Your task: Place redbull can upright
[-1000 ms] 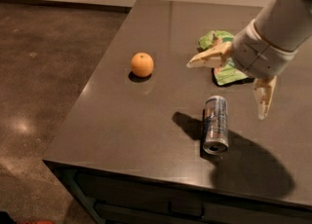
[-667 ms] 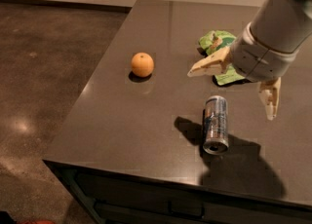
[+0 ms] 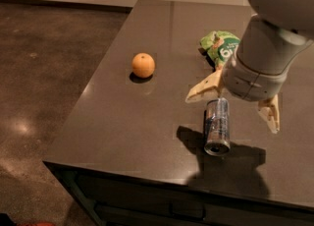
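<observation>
The redbull can (image 3: 217, 127) lies on its side on the dark table (image 3: 147, 117), near the front edge, with its silver end facing the front. My gripper (image 3: 234, 106) hangs just above the can's far end. It is open and empty, with one tan finger (image 3: 203, 90) to the can's left and the other finger (image 3: 271, 114) to its right. The can's far end is still in view.
An orange (image 3: 143, 65) sits on the table to the left. A green snack bag (image 3: 219, 44) lies behind the gripper, partly hidden by the arm. The table's left and front edges drop to a dark floor.
The gripper has moved down and toward the front, from over the green bag to just above the lying can, its fingers still spread. The can and orange have not moved.
</observation>
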`<state>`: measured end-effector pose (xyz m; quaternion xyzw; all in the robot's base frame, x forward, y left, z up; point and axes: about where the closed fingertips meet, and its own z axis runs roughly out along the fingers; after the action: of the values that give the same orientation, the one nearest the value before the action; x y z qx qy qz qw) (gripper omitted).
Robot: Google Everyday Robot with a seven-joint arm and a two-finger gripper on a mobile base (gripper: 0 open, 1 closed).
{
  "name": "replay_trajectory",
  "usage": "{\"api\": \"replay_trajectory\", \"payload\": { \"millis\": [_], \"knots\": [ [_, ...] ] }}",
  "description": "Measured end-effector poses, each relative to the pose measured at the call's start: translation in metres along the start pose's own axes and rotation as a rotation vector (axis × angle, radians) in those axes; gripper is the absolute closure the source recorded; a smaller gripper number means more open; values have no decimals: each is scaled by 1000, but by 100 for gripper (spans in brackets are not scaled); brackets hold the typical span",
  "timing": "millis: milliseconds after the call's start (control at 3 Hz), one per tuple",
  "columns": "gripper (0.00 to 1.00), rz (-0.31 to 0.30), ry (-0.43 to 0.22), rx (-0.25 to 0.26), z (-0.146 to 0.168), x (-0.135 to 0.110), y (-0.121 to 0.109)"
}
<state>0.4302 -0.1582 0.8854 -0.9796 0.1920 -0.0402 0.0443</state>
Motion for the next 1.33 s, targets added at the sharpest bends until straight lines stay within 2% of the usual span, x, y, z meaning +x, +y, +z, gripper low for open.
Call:
{"api": "replay_trajectory", "payload": {
  "millis": [1000,1333],
  "knots": [
    [0,-62,-64,-90,36,-23,0],
    [0,-61,-65,-90,38,-24,-1]
  ]
}}
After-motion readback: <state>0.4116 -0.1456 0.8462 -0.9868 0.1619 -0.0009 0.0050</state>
